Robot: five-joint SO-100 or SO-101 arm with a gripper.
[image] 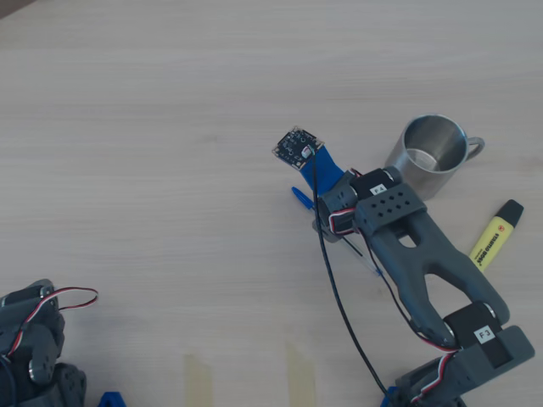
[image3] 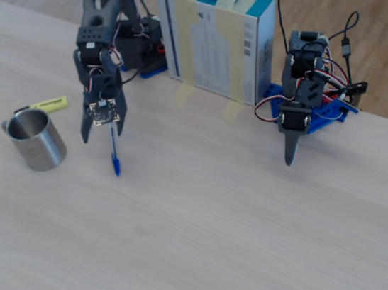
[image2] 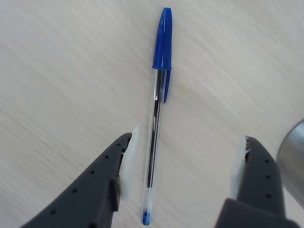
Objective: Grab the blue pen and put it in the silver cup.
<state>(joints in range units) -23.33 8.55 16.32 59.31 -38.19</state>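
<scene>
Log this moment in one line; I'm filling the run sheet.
claw: open, straddling blue pen | pen: flat on table | silver cup: empty, upright

In your wrist view the pen [image2: 155, 137] lies flat on the counter [image2: 61, 71] between the fingers [image2: 127, 159], closer to the left one. Cup [image: 431, 153] stands upright right of the arm in the overhead view, highlighter [image: 495, 234] further right.
</scene>
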